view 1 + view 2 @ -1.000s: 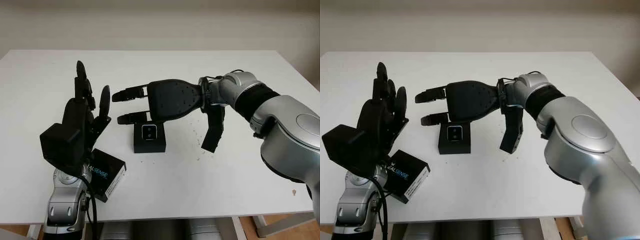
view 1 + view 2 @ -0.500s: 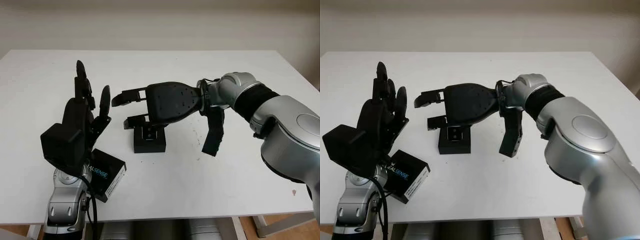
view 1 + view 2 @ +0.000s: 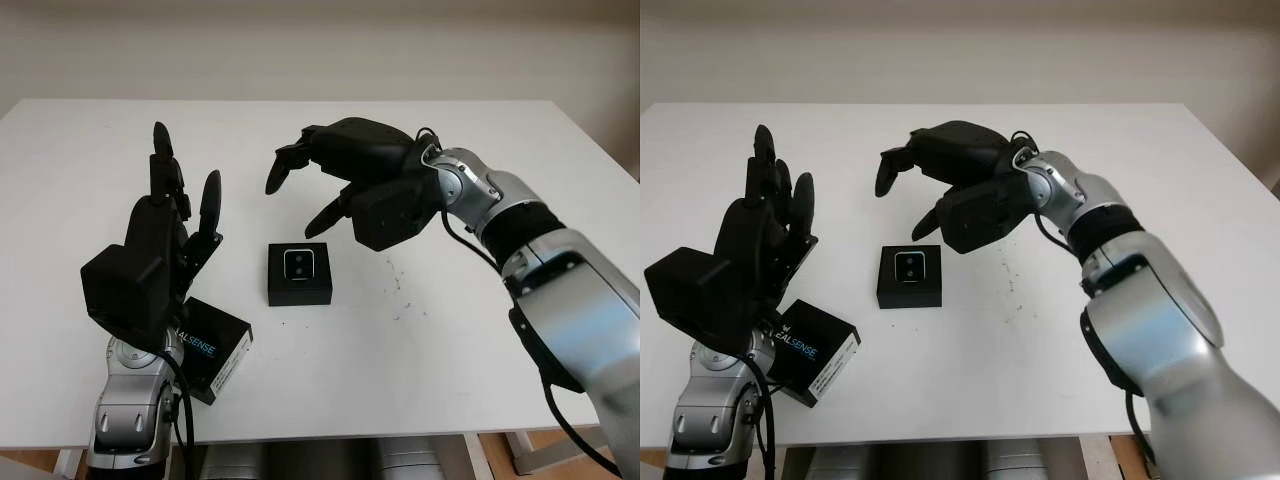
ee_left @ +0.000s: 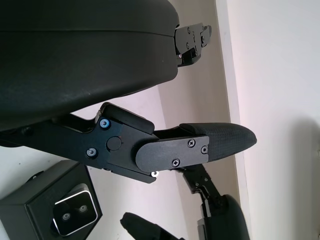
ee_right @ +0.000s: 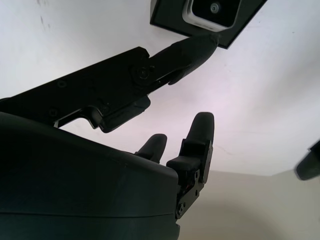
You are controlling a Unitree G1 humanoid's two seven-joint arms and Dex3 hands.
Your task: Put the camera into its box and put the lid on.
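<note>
A small black box [image 3: 299,275] sits mid-table with the silver-faced camera [image 3: 299,264] lying inside it, lenses up. The black lid [image 3: 214,352], with a white label, lies at the front left, partly hidden behind my left arm. My right hand [image 3: 295,195] hovers open above and just behind the box, touching nothing. My left hand [image 3: 180,185] is raised to the left of the box, open and holding nothing. The left wrist view shows the box [image 4: 35,220] and camera [image 4: 74,216]; the right wrist view shows the camera [image 5: 216,9] beyond a finger [image 5: 192,47].
The white table [image 3: 420,380] stretches wide to the right and back. A few dark specks [image 3: 398,290] lie right of the box. The front table edge runs just below the lid.
My right hand shifted above the box, turned over and drew back toward the right, leaving the camera uncovered in the box. The left hand and lid stayed put.
</note>
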